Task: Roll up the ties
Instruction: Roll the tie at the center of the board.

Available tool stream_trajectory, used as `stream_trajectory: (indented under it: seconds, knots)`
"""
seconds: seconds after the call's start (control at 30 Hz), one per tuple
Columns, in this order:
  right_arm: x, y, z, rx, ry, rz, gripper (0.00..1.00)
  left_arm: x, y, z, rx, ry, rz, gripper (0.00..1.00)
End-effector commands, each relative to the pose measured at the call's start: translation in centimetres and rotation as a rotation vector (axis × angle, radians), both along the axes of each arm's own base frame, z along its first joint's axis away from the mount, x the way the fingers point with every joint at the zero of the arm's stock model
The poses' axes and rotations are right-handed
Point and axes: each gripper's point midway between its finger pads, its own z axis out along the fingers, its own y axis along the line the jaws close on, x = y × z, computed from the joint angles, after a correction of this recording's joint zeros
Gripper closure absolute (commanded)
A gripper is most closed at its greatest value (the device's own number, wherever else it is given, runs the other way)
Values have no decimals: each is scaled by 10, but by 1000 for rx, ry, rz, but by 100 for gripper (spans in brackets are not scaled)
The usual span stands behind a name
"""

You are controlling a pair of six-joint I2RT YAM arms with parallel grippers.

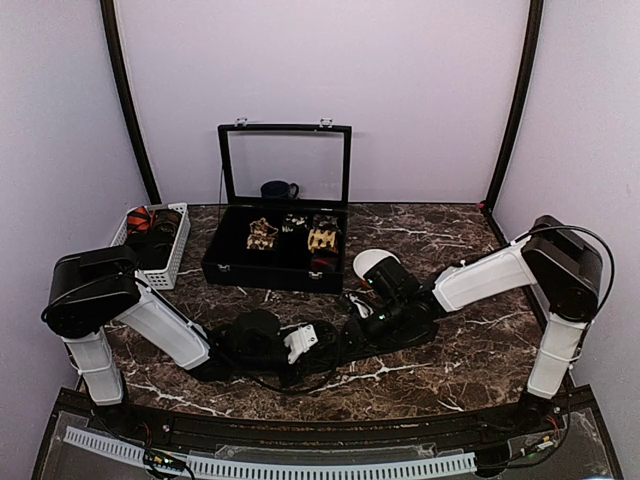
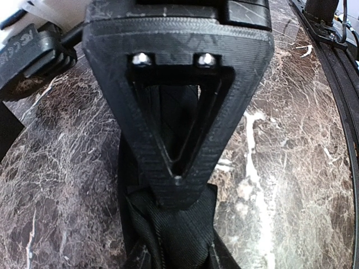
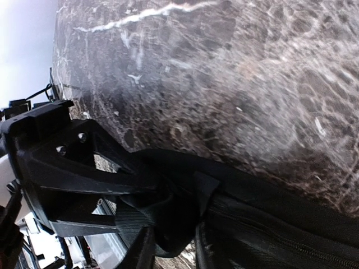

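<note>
A plain black tie lies on the dark marble table between my two arms, near the front middle. My left gripper is shut, its fingertips pinching a bunched fold of this tie. In the right wrist view the right gripper is closed on another fold of the same black tie, which runs off in a thick band to the right. From above, the left gripper and right gripper sit close together, and the tie is hard to pick out against the dark tabletop.
A black hinged case with its glass lid raised stands behind the grippers and holds gold-coloured trinkets. A white basket at the back left holds a red patterned roll. A dark mug stands behind the case.
</note>
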Motion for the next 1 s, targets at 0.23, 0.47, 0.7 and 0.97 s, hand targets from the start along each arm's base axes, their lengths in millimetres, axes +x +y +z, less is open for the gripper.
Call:
stream_trajectory:
  seconds: [0.23, 0.47, 0.7, 0.97]
  knots:
    - [2, 10, 0, 30, -19, 41, 97, -18, 26, -48, 173, 100, -28, 70]
    - [0, -9, -26, -45, -6, 23, 100, -8, 26, -17, 45, 30, 18, 33]
    - [4, -24, -42, -85, -21, 9, 100, -3, 31, 11, -111, -18, 77, 16]
    - [11, -35, -60, -120, -72, -14, 100, -13, 7, 9, -330, 177, 115, 13]
